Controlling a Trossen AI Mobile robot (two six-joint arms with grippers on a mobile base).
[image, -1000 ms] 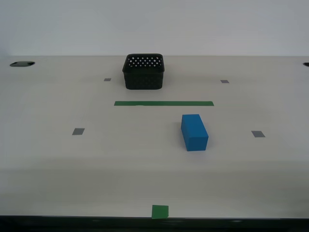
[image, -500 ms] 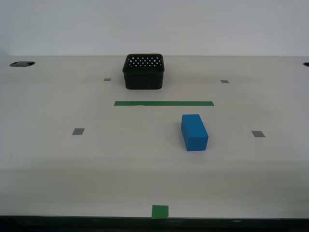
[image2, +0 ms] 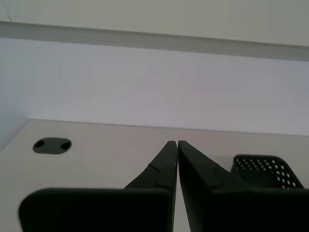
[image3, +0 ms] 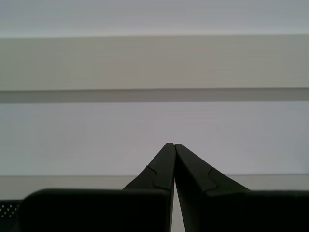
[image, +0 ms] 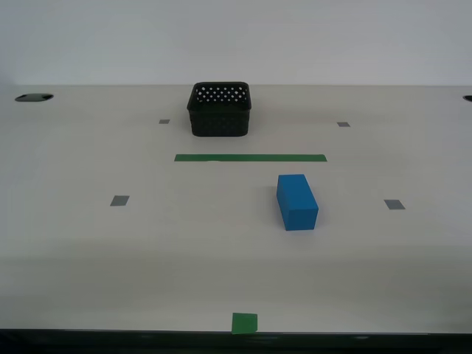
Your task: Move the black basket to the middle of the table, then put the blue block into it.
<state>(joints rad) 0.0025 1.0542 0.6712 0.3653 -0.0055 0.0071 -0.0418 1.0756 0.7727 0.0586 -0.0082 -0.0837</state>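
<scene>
The black basket (image: 220,109) stands upright at the back of the table (image: 66,243), beyond the green tape strip (image: 250,158). It also shows in the second wrist view (image2: 263,170). The blue block (image: 296,201) lies on the table in front of the strip, toward the exterior view's right. Neither arm shows in the exterior view. My second gripper (image2: 174,144) is shut and empty, away from the basket. My first gripper (image3: 171,146) is shut and empty, facing the wall.
A green square (image: 245,323) marks the table's front edge. Small grey squares (image: 119,200) dot the top. A dark cable hole (image: 33,97) sits at the far corner on the exterior view's left; it also shows in the second wrist view (image2: 52,145).
</scene>
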